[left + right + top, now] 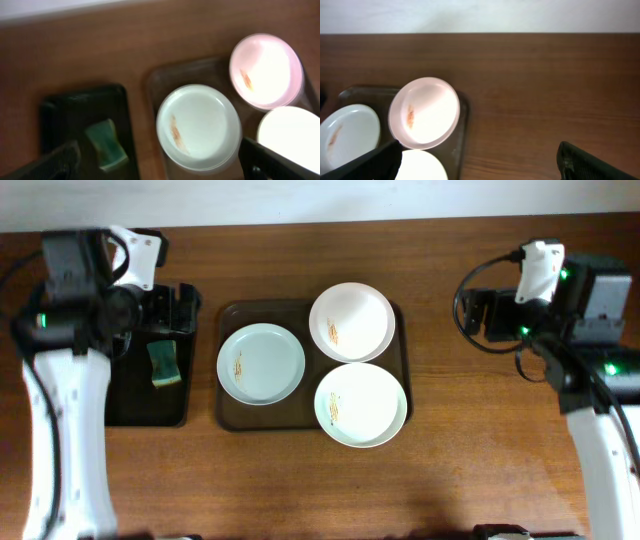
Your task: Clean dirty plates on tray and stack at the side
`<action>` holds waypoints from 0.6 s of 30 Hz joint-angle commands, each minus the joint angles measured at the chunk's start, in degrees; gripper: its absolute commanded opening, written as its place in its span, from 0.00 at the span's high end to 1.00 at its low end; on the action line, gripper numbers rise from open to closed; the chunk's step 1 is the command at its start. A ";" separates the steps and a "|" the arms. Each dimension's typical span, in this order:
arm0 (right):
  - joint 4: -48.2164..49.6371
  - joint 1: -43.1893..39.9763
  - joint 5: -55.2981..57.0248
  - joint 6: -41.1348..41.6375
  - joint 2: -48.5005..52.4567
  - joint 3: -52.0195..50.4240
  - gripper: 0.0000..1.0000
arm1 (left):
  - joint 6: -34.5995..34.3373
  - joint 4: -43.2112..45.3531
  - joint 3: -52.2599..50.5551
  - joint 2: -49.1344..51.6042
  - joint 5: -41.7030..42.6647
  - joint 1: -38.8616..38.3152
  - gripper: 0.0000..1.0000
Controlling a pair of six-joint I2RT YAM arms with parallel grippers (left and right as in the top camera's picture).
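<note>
Overhead feed is sharp and evenly lit from above. The counter (pixel 480 430) darkens a bit toward its far edge, and shadows are soft. My left wrist feed is motion-blurred all over, outlines smeared. There the far plate (pixel 266 70) glows pinkish and the near plate (pixel 292 137) blows out white. Right wrist feed is crisper, wood grain readable, far plate overexposed pink-white. Left fingers (pixel 55 162) and right fingers (pixel 592 162) are dark and unfocused.

plates (pixel 261 363) crowd tray (pixel 236 418), table (pixel 480 440) right — open
</note>
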 commanded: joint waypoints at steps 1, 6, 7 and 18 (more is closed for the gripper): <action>1.57 0.02 -17.44 -0.46 5.79 1.38 0.02 | -1.14 -3.72 5.75 8.81 9.77 -0.15 0.01; 12.13 8.44 -31.61 10.10 18.67 1.38 0.01 | -1.53 -3.72 5.73 14.25 12.90 -0.17 0.01; 14.53 11.87 -28.28 14.21 21.14 1.38 0.01 | -1.53 -3.76 5.73 14.64 12.28 -0.15 0.01; 1.33 35.65 2.78 25.33 39.93 15.34 0.02 | -16.59 -4.04 5.81 14.64 -0.07 10.95 0.01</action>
